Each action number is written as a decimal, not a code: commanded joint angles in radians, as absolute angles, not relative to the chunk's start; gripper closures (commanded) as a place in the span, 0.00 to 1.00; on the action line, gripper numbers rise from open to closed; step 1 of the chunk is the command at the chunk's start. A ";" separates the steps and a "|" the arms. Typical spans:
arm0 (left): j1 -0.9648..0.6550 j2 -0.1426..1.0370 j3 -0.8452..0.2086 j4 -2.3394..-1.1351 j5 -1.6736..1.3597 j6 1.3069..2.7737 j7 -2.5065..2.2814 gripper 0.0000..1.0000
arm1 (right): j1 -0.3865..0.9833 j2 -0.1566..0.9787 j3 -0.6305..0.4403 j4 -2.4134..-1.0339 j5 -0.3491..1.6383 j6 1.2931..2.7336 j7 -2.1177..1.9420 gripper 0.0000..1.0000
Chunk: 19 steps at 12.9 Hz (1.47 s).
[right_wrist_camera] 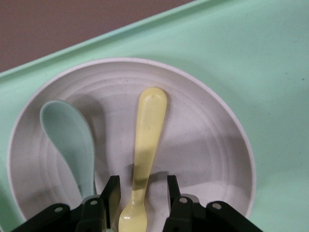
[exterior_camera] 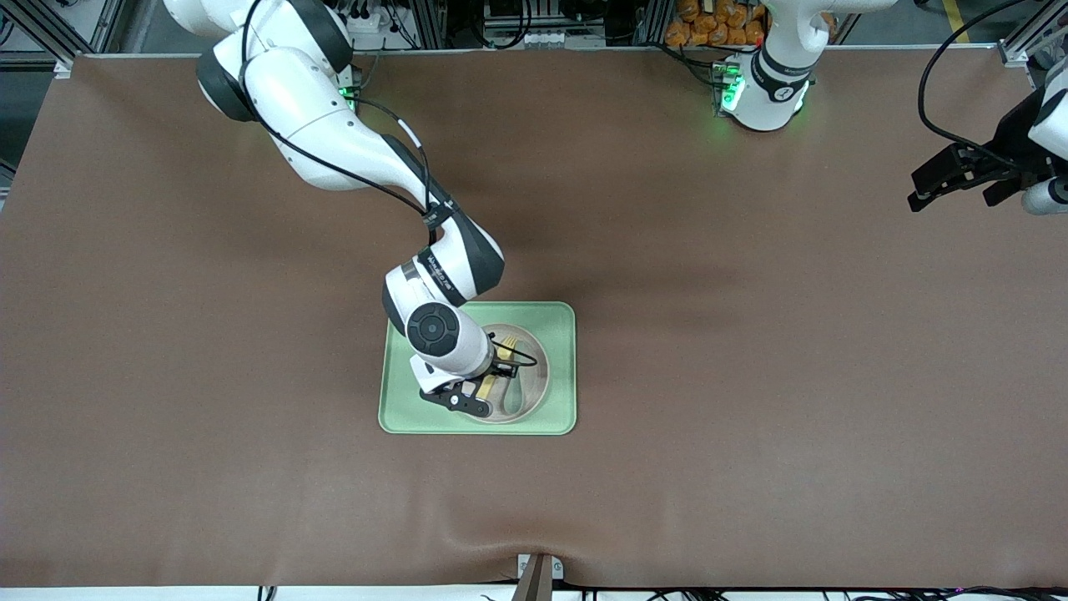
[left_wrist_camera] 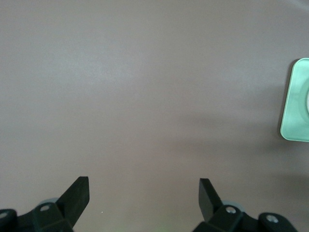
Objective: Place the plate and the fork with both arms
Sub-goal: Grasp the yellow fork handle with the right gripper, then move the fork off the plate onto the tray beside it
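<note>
The off-white plate [exterior_camera: 535, 377] lies in the light-green tray [exterior_camera: 561, 334]. The pale-yellow fork [right_wrist_camera: 147, 130] lies flat in the plate; in the front view [exterior_camera: 506, 344] its tines poke out from under the right wrist. My right gripper [right_wrist_camera: 143, 186] is low over the plate, in the front view [exterior_camera: 484, 394] as well. Its fingers [right_wrist_camera: 114, 191] are open and stand either side of the fork's neck, with a gap on each side. My left gripper [exterior_camera: 924, 197] waits open and empty above the bare table at the left arm's end, also in the left wrist view [left_wrist_camera: 144, 193].
A grey-green spoon [right_wrist_camera: 70, 140] lies in the plate beside the fork. The tray's edge shows in the left wrist view [left_wrist_camera: 295, 101]. Brown table surface [exterior_camera: 751, 376] surrounds the tray.
</note>
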<state>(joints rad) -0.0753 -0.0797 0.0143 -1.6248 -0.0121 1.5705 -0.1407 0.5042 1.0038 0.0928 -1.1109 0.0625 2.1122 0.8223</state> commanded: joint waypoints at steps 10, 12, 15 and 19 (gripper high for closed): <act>-0.064 -0.080 0.008 -1.628 0.009 1.563 -0.143 0.00 | 0.555 1.048 0.048 -1.069 0.051 2.114 0.871 0.94; -0.066 -0.078 0.006 -1.629 0.023 1.560 -0.141 0.00 | 0.552 1.042 0.044 -1.066 0.052 2.103 0.870 1.00; -0.068 -0.071 0.005 -1.629 0.046 1.559 -0.137 0.00 | 0.526 1.028 0.051 -1.043 0.063 2.037 0.867 1.00; -0.080 -0.063 0.002 -1.599 0.046 1.556 -0.130 0.00 | 0.454 0.994 0.083 -1.005 0.092 1.953 0.859 1.00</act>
